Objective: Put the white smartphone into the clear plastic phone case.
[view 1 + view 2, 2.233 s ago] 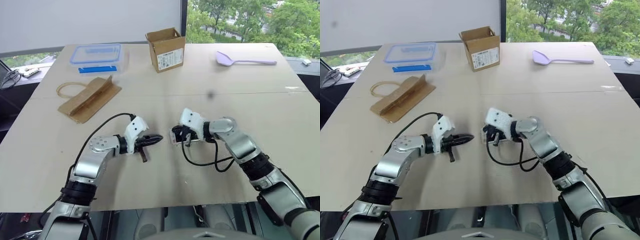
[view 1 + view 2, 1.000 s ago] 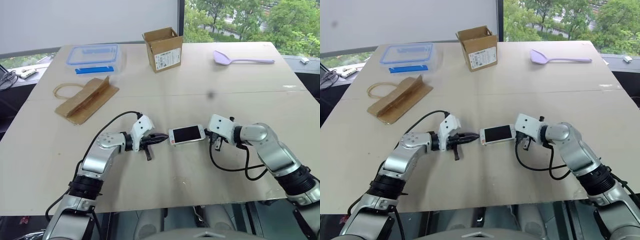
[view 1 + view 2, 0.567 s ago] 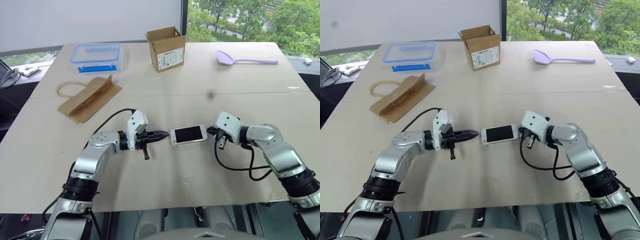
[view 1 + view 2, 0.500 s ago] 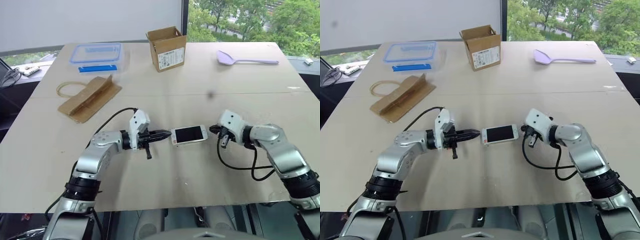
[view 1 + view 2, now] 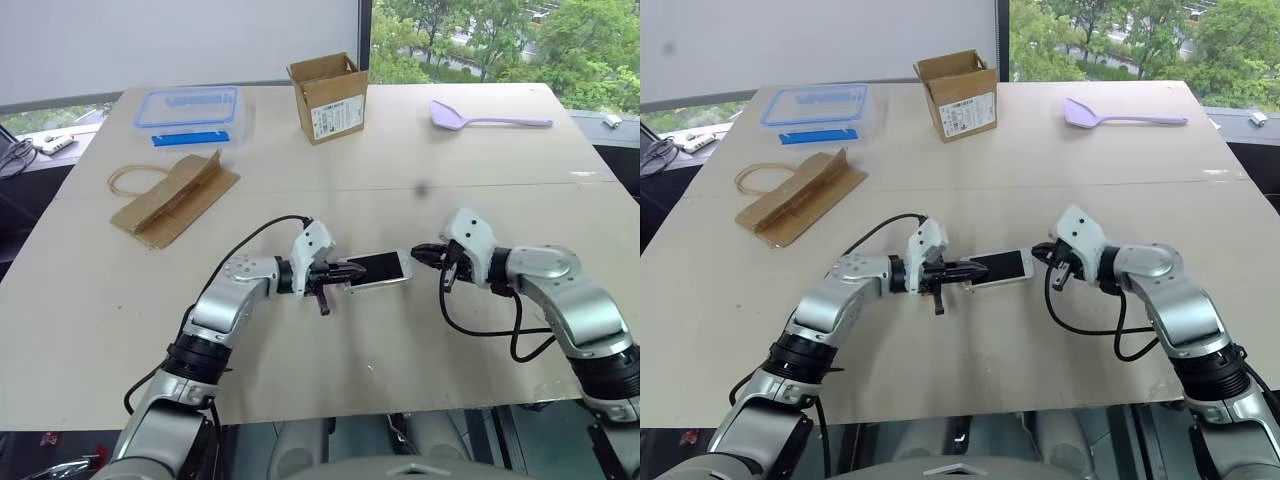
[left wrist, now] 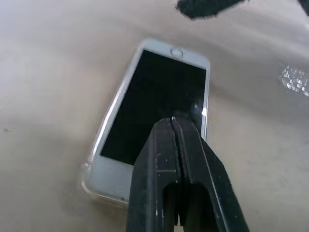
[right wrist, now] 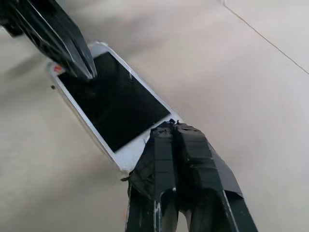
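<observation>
As both arms converge at the middle of the table (image 5: 560, 215), the left gripper (image 5: 345, 270), fingers pressed together and holding nothing, rests its tips over the near end of the white smartphone (image 5: 378, 268), which lies flat, screen up, between the two arms. At the phone's other end the right gripper (image 5: 424, 252), likewise pinched closed and empty, has its tips at or just beside the bezel; contact cannot be confirmed. The left wrist view shows a glossy transparent rim hugging the phone's near corner, apparently the clear plastic phone case (image 6: 88, 180). By that sign the phone already sits in its shell, and the work left looks like pressing the ends and corners fully home; whether every corner has seated cannot be told.

Counted from left to right across the table: one lidded clear container with a blue rim (image 5: 191, 110), one flattened brown paper bag (image 5: 172, 199), one open cardboard box (image 5: 329, 98), one phone in one case, and one lilac spoon (image 5: 487, 118). Two grippers, both closed, attend the single phone.
</observation>
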Robot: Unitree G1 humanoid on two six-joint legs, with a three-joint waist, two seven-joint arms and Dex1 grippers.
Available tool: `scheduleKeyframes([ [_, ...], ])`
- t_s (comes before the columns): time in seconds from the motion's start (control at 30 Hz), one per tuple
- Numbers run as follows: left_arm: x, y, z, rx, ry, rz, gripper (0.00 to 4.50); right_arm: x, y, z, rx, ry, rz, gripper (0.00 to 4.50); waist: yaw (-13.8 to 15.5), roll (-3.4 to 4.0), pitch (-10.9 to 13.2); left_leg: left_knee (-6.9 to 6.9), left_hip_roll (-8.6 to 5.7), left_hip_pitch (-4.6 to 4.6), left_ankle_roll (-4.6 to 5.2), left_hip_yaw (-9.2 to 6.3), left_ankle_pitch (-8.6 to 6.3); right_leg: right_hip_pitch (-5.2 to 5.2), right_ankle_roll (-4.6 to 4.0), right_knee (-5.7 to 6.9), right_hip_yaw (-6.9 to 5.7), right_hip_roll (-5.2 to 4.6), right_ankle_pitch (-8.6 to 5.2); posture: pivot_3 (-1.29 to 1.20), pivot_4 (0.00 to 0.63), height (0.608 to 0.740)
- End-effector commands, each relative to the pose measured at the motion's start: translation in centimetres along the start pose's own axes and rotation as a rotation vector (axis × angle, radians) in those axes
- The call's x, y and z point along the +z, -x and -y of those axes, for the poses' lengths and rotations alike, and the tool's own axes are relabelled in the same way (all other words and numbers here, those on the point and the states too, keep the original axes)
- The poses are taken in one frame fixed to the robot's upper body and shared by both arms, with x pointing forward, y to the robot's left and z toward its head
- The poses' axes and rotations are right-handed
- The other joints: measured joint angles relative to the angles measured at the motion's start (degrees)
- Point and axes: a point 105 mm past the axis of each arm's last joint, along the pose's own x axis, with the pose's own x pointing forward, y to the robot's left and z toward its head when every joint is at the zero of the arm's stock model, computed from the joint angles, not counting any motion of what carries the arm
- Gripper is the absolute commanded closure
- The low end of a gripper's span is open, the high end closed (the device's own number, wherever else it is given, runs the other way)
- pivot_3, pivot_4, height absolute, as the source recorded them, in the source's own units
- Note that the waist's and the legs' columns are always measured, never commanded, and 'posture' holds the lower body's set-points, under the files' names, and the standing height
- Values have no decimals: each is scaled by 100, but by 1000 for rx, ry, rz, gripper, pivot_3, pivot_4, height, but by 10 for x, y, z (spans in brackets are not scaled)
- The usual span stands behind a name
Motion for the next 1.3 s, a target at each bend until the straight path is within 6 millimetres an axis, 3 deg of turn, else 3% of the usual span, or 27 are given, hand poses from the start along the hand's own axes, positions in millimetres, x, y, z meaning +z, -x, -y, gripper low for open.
scheduleKeyframes([
  [0.03, -2, 1, 1, -1, -31, -34, 4500, 6, -7, -3, 37, 23, 15, 4454, 4, 0, 0, 0, 0, 0, 0, -1, 0, 0, 0, 0, -1, 0, 0, 0, 150, 740],
  [0.27, -7, 2, 3, 8, -37, -50, 4500, -12, -23, -5, 75, 18, -73, 4454, 2, 0, -1, 0, 0, 4, 0, 0, 0, 3, -10, 0, -1, -1, 4, 0, 150, 740],
  [0.87, -12, 3, 3, 23, -30, -51, 4500, -54, -37, -27, 195, 16, -249, 4454, 0, -6, -26, 0, 2, 21, 0, 0, 0, 17, -4, 3, -1, 0, -4, 0, 150, 740],
  [1.1, -12, 4, 3, 31, -29, -52, 4500, -82, -44, -33, 207, -50, -333, 4454, -4, -21, -62, -13, 14, 109, 0, 2, -1, 98, -10, -13, 1, -3, -19, 0, 150, 740],
  [1.3, -13, 4, 4, 34, -27, -50, 4500, -100, -44, -40, 221, -93, -394, 4454, -4, -28, -134, -17, 21, 124, -1, -4, -2, 109, -10, -27, -2, -11, -20, 0, 150, 740],
])
